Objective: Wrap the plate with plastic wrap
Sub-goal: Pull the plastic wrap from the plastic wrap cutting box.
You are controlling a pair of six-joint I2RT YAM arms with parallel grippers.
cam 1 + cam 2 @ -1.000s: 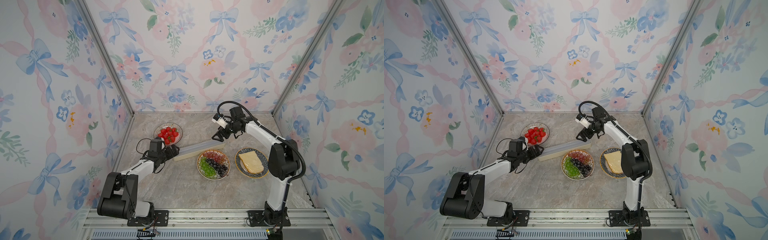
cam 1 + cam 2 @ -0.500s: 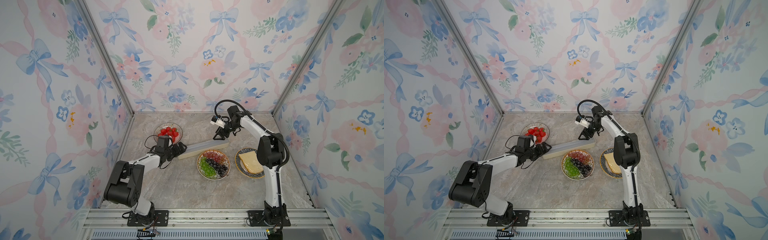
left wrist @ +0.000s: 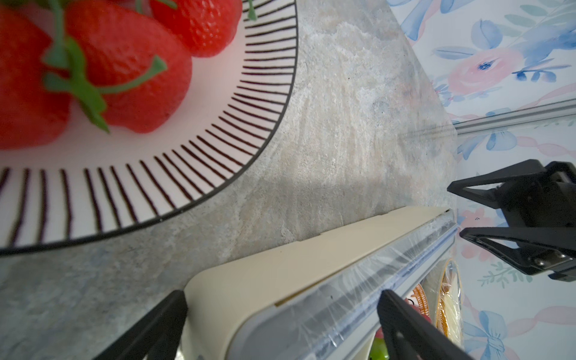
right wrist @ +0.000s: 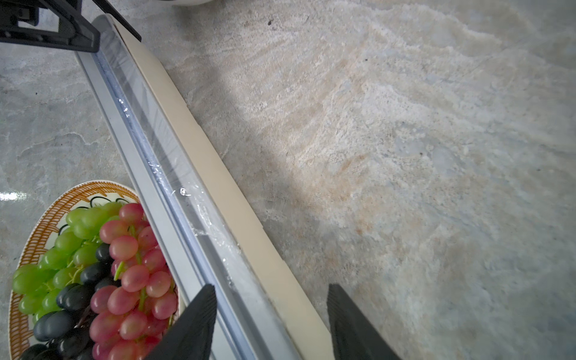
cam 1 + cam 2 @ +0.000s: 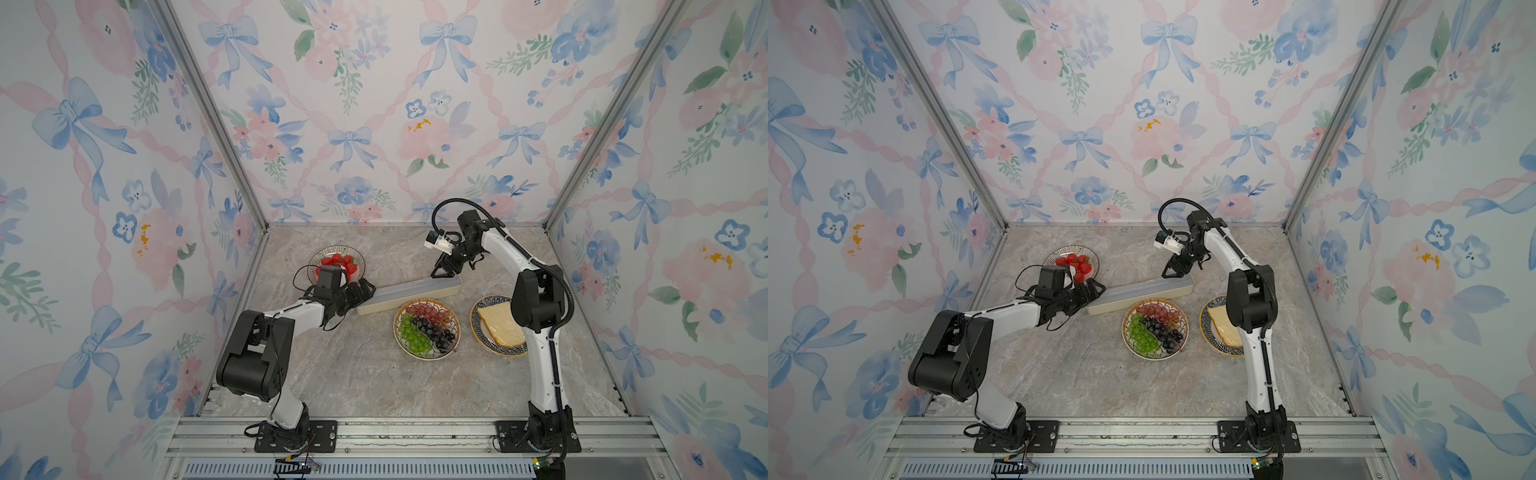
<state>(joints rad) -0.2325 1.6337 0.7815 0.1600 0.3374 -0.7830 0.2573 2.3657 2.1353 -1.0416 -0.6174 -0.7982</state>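
Note:
The plastic wrap box (image 5: 409, 293), long and cream with a grey-blue top, lies slantwise mid-table in both top views. Clear crinkly plastic wrap (image 4: 174, 174) runs along its top slot. My left gripper (image 3: 280, 324) is open and straddles the box's left end, with one black finger (image 3: 165, 324) against the cream side. My right gripper (image 4: 271, 318) is open over the box's right end, with bare table showing between the cream side and its outer finger (image 4: 352, 324). A plate of grapes (image 5: 456, 332) sits just in front of the box.
A striped plate of strawberries (image 5: 357, 253) stands behind my left gripper (image 5: 370, 291). A blue-rimmed plate with bread (image 5: 476, 328) sits under the right arm's elbow. Floral walls close in three sides, and a metal rail (image 5: 395, 432) runs along the front.
My left gripper has slid to the right until the box's left end sits between its fingers. My right gripper has dropped onto the right end, and its jaws have narrowed.

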